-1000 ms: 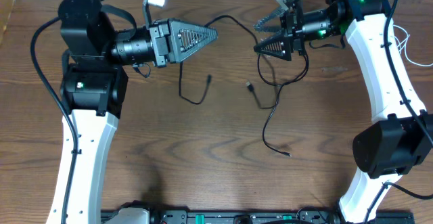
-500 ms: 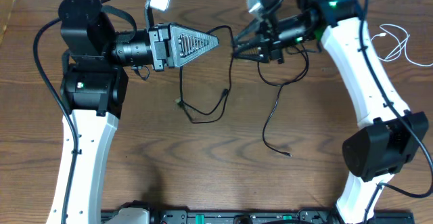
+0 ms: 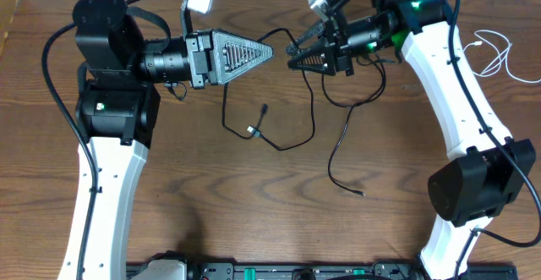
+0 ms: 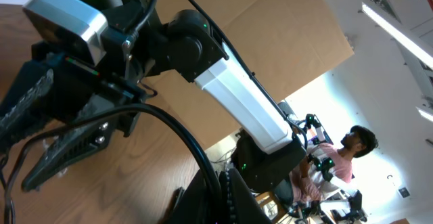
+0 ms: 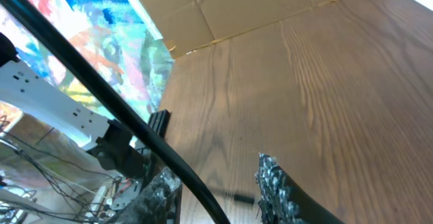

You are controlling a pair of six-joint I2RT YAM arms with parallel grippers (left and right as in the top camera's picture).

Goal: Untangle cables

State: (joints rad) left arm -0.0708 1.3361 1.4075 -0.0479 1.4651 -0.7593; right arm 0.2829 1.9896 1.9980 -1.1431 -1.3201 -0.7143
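A wooden bench [image 3: 211,204] is shown from overhead, with a white and black robot arm at each side.

The left end effector [image 3: 269,52] is closed to a point, close to the middle of the far edge. A black cable [image 3: 225,111] is pinched in it. In the left wrist view the cable is seen curving into the closed fingers at the bottom of the picture.

From the left end effector, one strand drops to the bench. It bends along the wood and ends in a small dark plug [image 3: 264,109]. Another short strand arcs across to the right end effector [image 3: 290,56], which is just beside the left one and pointed at it.

The right end effector's jaws are held narrowly apart. In the right wrist view a black strand is seen passing between the two fingers [image 5: 281,190], with a gap left on either side.

Below the right end effector a further strand falls to the bench and curves back to a pale plug [image 3: 252,130], just beside the dark one. Which cable this strand belongs to cannot be told.

A second black cable [image 3: 331,166] loops under the right arm and trails toward the middle of the bench.

A white cable [image 3: 507,56] lies apart, by the right edge near the far corner.
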